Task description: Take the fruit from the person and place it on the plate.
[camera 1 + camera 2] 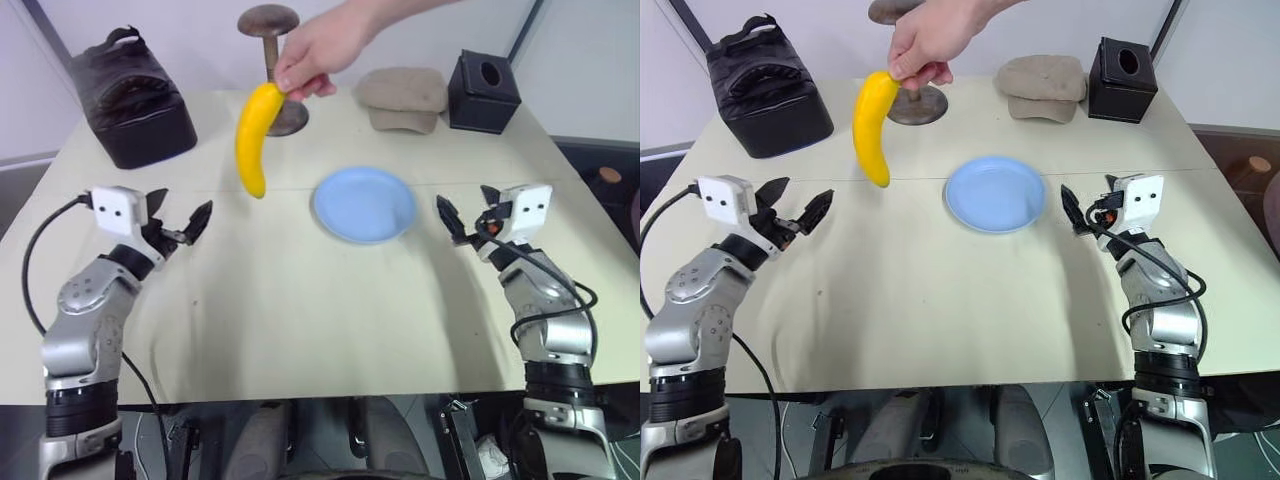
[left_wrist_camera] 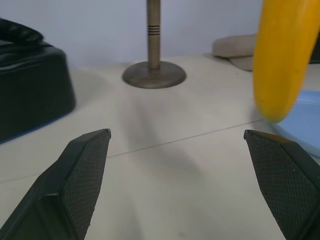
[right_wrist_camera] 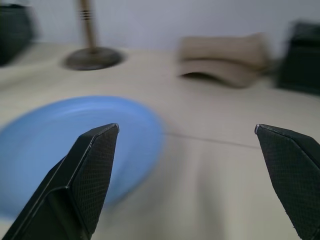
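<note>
Banana held by the person above the table, both grippers empty.

The banana (image 1: pixel 253 138) is gripped at its top end by the person's hand (image 1: pixel 312 55) and hangs almost upright over the far-left part of the table (image 1: pixel 300 320), left of the plate (image 1: pixel 365 204), which lies near the middle. The left gripper (image 1: pixel 180 222) and the right gripper (image 1: pixel 462 218) are seen spread wide apart above the table, with nothing between their fingers, one on each side of the plate.

banana (image 2: pixel 285 55) hanging | left gripper (image 2: pixel 192 150) empty, spread wide
</note>
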Controlling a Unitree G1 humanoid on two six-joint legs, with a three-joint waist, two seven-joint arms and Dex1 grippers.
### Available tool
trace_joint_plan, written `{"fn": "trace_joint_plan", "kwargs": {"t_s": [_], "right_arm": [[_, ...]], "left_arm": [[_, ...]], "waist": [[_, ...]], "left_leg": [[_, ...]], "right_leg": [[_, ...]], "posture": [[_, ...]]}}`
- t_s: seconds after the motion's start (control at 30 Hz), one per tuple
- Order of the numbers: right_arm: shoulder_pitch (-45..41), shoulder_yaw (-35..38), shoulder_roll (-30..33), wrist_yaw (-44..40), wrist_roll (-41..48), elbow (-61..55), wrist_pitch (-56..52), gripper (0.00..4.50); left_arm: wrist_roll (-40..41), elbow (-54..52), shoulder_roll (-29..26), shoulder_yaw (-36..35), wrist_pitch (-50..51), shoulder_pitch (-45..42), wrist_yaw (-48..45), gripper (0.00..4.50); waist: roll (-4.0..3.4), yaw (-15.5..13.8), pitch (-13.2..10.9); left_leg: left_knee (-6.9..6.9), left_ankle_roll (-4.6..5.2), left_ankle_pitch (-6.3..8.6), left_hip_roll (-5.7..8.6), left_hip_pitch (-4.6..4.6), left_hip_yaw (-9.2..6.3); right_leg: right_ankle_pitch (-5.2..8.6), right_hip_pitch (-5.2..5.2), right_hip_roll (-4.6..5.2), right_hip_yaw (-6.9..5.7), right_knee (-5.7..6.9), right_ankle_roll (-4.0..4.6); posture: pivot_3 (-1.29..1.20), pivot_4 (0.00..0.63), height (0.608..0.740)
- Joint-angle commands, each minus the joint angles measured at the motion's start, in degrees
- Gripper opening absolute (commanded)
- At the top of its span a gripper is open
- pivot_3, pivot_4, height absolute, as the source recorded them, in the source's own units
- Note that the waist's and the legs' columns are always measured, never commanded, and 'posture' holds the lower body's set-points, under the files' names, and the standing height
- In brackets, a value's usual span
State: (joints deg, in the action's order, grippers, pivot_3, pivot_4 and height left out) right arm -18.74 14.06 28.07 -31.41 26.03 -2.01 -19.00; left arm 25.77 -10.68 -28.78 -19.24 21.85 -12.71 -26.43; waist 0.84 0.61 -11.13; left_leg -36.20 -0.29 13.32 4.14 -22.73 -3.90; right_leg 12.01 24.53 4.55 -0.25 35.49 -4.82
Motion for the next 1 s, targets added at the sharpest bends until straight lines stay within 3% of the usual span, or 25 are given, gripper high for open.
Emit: {"fn": "trace_joint_plan", "kwargs": {"t_s": [0.03, 0.2, 0.43, 1.0], "right_arm": [[-0.9, 0.4, 5.2, -8.1, 8.3, -7.7, -8.0, 4.46], [-1.7, -0.3, 10.0, -11.5, 10.8, -9.8, -13.9, 4.46], [-2.8, -2.2, 8.4, -10.4, 8.3, -8.9, -13.2, 4.46], [1.3, -2.2, 4.5, -5.4, 7.0, -13.3, -11.8, 4.46]], "left_arm": [[1.3, -1.5, -1.8, -1.7, -0.7, -0.2, -1.7, 4.5], [4.6, -1.7, -5.2, -2.7, 0.7, -0.6, -6.7, 4.5], [11.8, -2.0, -10.4, 1.5, 6.8, -9.2, -16.1, 4.5], [2.1, 23.2, -4.1, 11.4, -2.3, -29.1, -23.4, 4.5]], "waist": [[0.02, 0.0, 0.0], [0.04, 0.0, 0.0], [0.1, -0.3, 0.0], [0.11, -0.1, 0.0]], "left_leg": [[0.0, 0.02, 0.01, -0.01, -0.01, 0.0], [-0.01, 0.07, 0.05, -0.03, -0.02, 0.0], [-0.04, 0.07, 0.05, -0.03, -0.11, -0.02], [-0.04, 0.11, 0.08, 0.01, -0.21, 0.01]], "right_leg": [[0.01, -0.01, 0.01, -0.01, -0.02, 0.0], [0.11, -0.07, 0.03, -0.02, -0.19, 0.17], [0.1, -0.05, 0.04, -0.07, -0.24, 0.17], [-0.04, 0.02, 0.04, -0.06, -0.28, -0.08]], "posture": [[0.0, 0.15, 0.74], [0.0, 0.15, 0.74], [0.0, 0.15, 0.74], [0.0, 0.15, 0.74]]}}
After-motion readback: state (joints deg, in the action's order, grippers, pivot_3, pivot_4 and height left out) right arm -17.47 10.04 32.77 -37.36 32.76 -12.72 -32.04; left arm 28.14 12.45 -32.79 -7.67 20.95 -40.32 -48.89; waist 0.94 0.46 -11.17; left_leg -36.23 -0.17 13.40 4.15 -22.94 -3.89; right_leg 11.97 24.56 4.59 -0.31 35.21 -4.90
